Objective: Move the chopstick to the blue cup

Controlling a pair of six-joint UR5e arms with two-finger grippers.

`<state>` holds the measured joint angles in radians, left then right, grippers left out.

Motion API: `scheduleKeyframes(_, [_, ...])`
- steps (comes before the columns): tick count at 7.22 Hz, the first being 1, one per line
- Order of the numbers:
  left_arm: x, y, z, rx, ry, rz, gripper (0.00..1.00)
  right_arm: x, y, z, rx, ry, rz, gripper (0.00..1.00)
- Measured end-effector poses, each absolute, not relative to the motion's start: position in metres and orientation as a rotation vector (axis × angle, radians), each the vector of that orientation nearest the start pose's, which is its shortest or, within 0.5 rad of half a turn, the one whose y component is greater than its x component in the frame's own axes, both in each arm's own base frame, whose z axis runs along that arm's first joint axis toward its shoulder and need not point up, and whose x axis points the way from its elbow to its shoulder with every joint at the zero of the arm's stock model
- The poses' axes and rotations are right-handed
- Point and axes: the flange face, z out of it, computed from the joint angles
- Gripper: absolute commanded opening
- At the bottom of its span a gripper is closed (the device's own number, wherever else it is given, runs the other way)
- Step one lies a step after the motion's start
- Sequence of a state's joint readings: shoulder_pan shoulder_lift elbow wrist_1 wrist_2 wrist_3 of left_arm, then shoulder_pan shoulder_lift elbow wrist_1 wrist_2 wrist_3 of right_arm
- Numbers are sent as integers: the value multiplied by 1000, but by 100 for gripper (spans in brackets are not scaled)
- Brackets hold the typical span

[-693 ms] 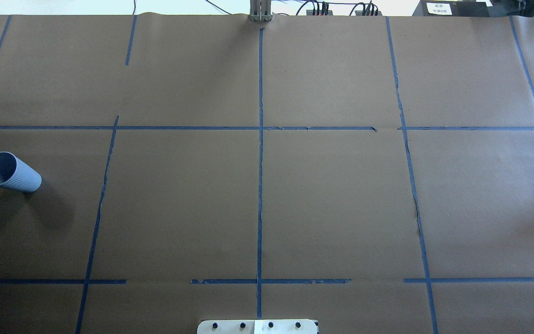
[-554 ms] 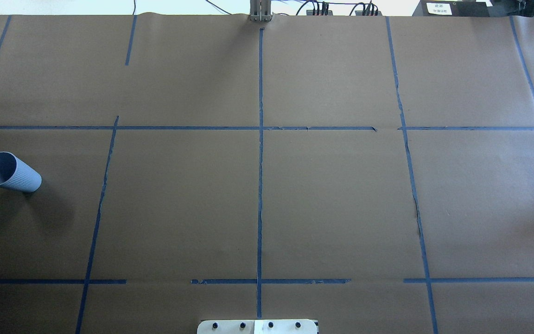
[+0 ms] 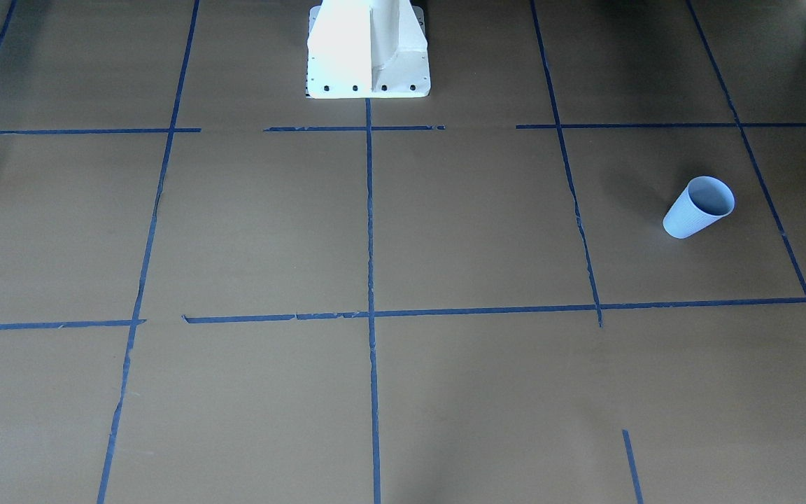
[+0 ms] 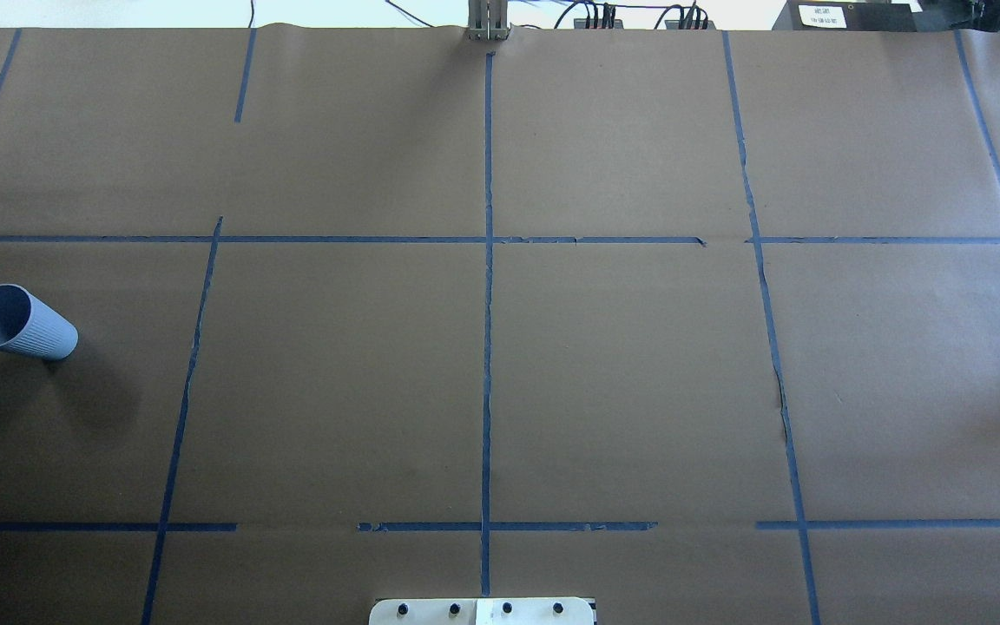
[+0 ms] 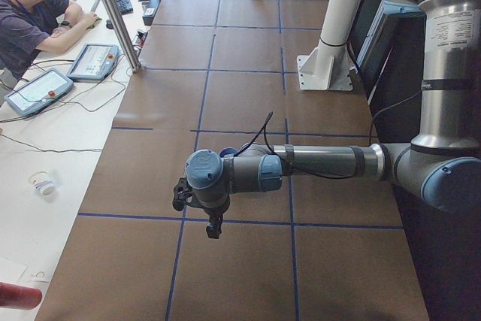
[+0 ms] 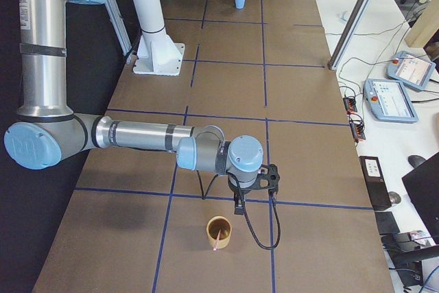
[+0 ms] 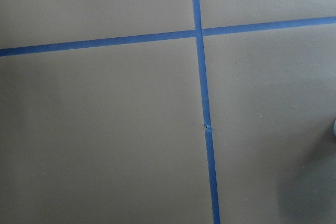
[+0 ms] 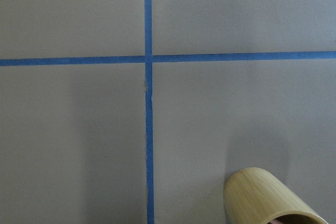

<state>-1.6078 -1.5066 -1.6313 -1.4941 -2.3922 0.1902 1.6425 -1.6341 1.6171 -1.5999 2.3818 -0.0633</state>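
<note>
One table [image 4: 621, 365], covered in brown paper and divided into a grid by blue tape [image 4: 487, 347].

Two arms, both mine, each stretched out low over the table.
- Left arm [image 5: 323, 162]: reaches across my left end of the table, forearm level.
- Right arm [image 6: 137, 135]: reaches across my right end, forearm level.

One white mount [image 3: 368, 52], bolted to the table on the centre tape line at my side.

Two grippers, both pointing down and clear of the table.
- Left gripper [image 5: 214, 227]: hangs above a tape line. It shows only from the side, so I cannot tell how far its fingers are parted, but it is holding nothing.
- Right gripper [image 6: 239, 204]: hangs near the wooden cup, apart from it. It too shows only from the side, and I cannot tell its opening, but it is holding nothing.

One wooden cup [image 6: 219, 231], upright at my right end. Its rim shows at the bottom corner of my right wrist view.

One blue cup [image 4: 21, 323], ribbed and upright, mouth open. It stands alone at my left end, well apart from the wooden cup, the full table lying between them.

One chopstick [image 6: 219, 239], a thin pink sliver. It stands in the wooden cup, leaning on the rim. Little of it shows.
</note>
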Motion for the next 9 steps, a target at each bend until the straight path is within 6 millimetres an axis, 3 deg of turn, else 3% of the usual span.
scheduleKeyframes(4, [-78, -457, 659, 25, 826, 110, 100, 94, -457, 663, 16, -813, 27, 100])
scheduleKeyframes(5, [-77, -459, 648, 31, 825, 88, 100, 94, -457, 660, 21, -814, 27, 100])
scheduleKeyframes(7, [-59, -468, 597, 50, 827, -8, 100, 94, -458, 652, 35, -818, 23, 100])
scheduleKeyframes(9, [-4, -473, 547, 33, 846, -73, 100, 93, -458, 647, 44, -818, 18, 100])
